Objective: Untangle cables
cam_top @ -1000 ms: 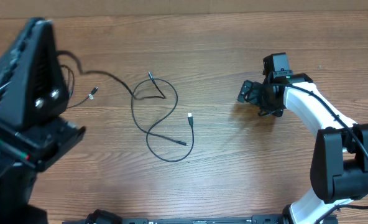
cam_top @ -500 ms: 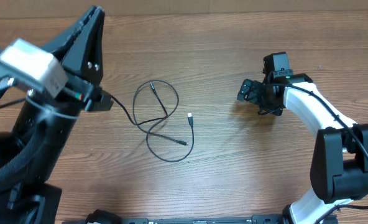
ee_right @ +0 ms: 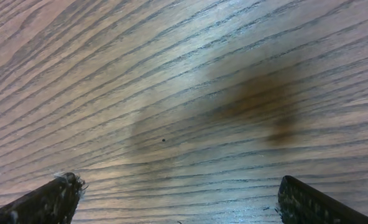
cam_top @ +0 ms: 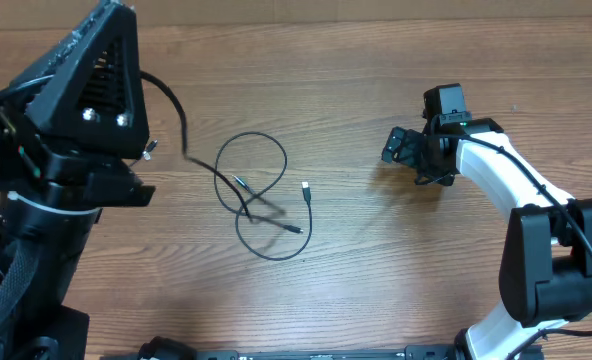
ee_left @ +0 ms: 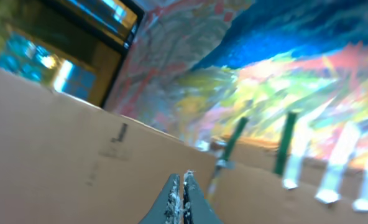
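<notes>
Bare wood table (cam_top: 376,280). Right gripper (ee_right: 181,193) spread wide, well apart from cables (cam_top: 248,205) looped mid-table. Left gripper (ee_left: 183,190) pressed together, apparently pinching one raised strand. Light, limp, springy; best grabbed near silver plug (cam_top: 305,187).

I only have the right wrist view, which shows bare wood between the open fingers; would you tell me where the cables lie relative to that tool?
Observer: The cables lie in a loose loop on the table, well away from the right tool, toward the left arm's side.
Operator: Thank you. Are they all flat on the wood?
Observer: No, one cord rises off the table toward the left arm, which is raised high.
Operator: Is that arm's tool closed?
Observer: In the left wrist view the left tool is shut and faces a cardboard wall, not the table. No cord shows between its tips.
</notes>
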{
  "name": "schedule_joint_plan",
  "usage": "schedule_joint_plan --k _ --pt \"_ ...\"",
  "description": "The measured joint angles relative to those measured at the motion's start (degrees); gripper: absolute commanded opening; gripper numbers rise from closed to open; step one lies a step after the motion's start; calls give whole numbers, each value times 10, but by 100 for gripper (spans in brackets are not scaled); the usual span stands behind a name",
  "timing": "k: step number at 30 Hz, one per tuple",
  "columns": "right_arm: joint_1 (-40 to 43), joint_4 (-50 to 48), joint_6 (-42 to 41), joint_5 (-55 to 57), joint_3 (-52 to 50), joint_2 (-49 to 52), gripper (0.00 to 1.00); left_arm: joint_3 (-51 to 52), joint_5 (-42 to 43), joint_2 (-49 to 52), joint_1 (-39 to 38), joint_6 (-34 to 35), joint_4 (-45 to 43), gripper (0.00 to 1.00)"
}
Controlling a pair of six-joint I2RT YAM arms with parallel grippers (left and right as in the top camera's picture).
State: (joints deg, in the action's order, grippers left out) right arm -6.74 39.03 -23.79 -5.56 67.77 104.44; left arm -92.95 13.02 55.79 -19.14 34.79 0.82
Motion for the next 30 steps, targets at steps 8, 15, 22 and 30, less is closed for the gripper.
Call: schedule_joint_plan --k 8,15,22,30 --pt "0 0 0 0 0 0 100 0 26 -20 0 92 46 4" --pt "0 0 0 0 0 0 100 -1 -37 -15 0 66 214 4" --pt "0 0 0 0 0 0 100 0 -76 14 0 53 445 4" --pt "0 0 0 0 0 0 100 0 -84 83 0 51 688 4"
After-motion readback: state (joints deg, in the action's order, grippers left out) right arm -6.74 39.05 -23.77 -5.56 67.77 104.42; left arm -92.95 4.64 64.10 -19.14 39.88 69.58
